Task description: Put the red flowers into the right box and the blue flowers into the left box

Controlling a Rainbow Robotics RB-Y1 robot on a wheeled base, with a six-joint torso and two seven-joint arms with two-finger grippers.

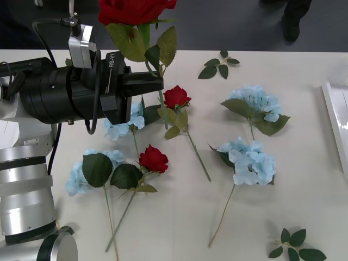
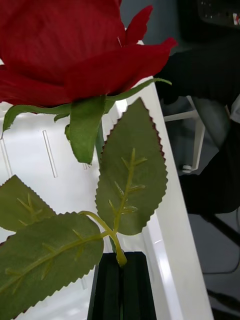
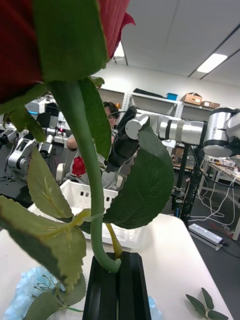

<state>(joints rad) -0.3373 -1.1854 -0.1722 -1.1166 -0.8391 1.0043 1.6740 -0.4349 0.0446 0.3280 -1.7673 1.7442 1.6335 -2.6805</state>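
A rose (image 1: pixel 136 10) is held by the stem in the closed left gripper (image 1: pixel 159 82); a second rose (image 2: pixel 65 50) is clamped by the right gripper (image 2: pixel 121 265) over a box (image 2: pixel 165 240).

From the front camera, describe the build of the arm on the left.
The left arm is a fat black cylinder ending in a black block marked RB-Y1 in white, with a silver camera box on top fed by a black cable. Its pincer has black fingers. Below sit ribbed silver joints.
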